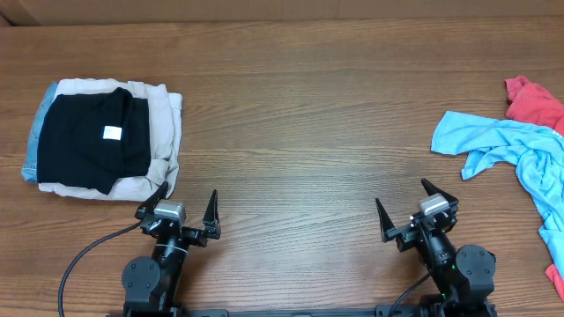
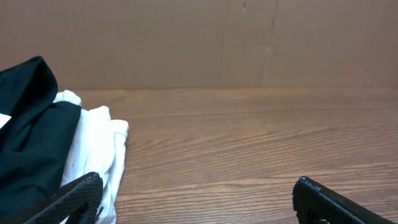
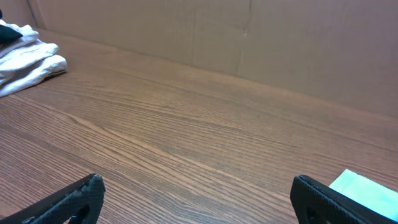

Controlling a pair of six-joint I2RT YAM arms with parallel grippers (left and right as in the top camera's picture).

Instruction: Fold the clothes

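The light sky-blue T-shirt (image 1: 514, 151) lies crumpled at the table's right edge, partly out of the overhead view; no lettering shows. A corner of it shows in the right wrist view (image 3: 367, 190). My left gripper (image 1: 181, 211) is open and empty near the front edge, next to the folded stack. My right gripper (image 1: 412, 211) is open and empty near the front edge, left of and nearer than the shirt. Both sets of fingers are spread wide in the left wrist view (image 2: 196, 199) and the right wrist view (image 3: 196, 196).
A coral-red garment (image 1: 535, 103) lies at the far right behind the blue shirt. A folded stack, black (image 1: 92, 136) on beige (image 1: 163, 123), sits at the left; it shows in the left wrist view (image 2: 37, 137). A cardboard wall (image 2: 199, 43) backs the wooden table (image 1: 300, 132).
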